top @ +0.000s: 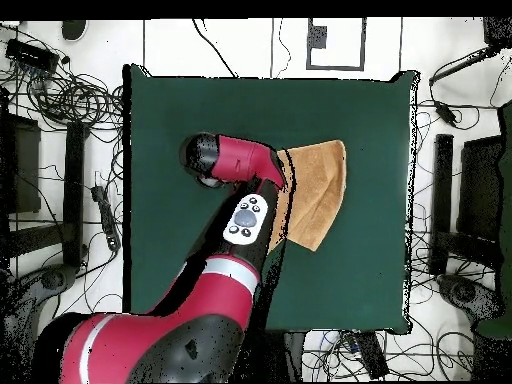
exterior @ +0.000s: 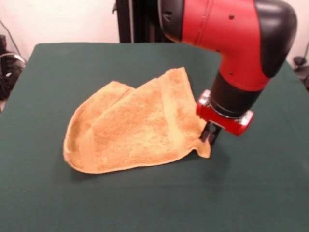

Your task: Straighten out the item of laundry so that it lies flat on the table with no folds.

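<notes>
The golden-tan towel (exterior: 137, 128) lies folded over itself on the dark green table (exterior: 145, 203), with a double layer at its left side and a border band along its right edge. My gripper (exterior: 210, 136) stands at the towel's right front corner, shut on that edge and holding it slightly off the table; the corner tip droops below the fingers. In the overhead view the towel (top: 318, 190) lies right of centre on the table (top: 370, 110). The arm (top: 240, 200) covers the towel's left part and hides the gripper.
The red and black arm (exterior: 231, 38) comes down over the table's far right in the front view. Cables and equipment (top: 60, 90) lie on the floor beyond the table's edges. Open green surface surrounds the towel on all sides.
</notes>
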`<state>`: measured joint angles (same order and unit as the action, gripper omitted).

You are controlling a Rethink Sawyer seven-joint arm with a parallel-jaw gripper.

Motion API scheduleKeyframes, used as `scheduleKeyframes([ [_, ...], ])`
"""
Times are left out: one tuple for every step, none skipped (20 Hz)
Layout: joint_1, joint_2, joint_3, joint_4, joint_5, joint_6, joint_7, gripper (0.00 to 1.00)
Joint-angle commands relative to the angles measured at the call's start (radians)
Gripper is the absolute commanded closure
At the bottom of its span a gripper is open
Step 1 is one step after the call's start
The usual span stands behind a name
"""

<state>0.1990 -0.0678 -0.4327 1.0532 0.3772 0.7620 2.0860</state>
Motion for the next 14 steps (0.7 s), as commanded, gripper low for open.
scheduleKeyframes([
  [0.064,-0.03,0.108,0.004,0.075,0.155,0.307,1.0],
  [0.065,-0.029,0.108,0.004,0.075,0.154,0.309,1.0],
  [0.066,-0.028,0.108,0.004,0.076,0.152,0.311,1.0],
  [0.066,-0.026,0.107,0.001,0.076,0.151,0.313,1.0],
  [0.067,-0.024,0.103,-0.005,0.076,0.159,0.317,1.0],
  [0.067,-0.022,0.101,-0.011,0.078,0.167,0.319,1.0],
  [0.067,-0.02,0.099,-0.016,0.08,0.175,0.321,1.0],
  [0.067,-0.018,0.097,-0.025,0.082,0.186,0.326,1.0],
  [0.068,-0.013,0.093,-0.034,0.085,0.193,0.334,1.0],
  [0.069,-0.012,0.093,-0.037,0.088,0.198,0.338,1.0],
  [0.072,-0.009,0.088,-0.042,0.091,0.199,0.349,1.0],
  [0.077,-0.007,0.082,-0.047,0.095,0.207,0.365,1.0],
  [0.082,-0.006,0.076,-0.053,0.099,0.216,0.381,1.0],
  [0.084,-0.005,0.074,-0.057,0.101,0.223,0.389,1.0],
])
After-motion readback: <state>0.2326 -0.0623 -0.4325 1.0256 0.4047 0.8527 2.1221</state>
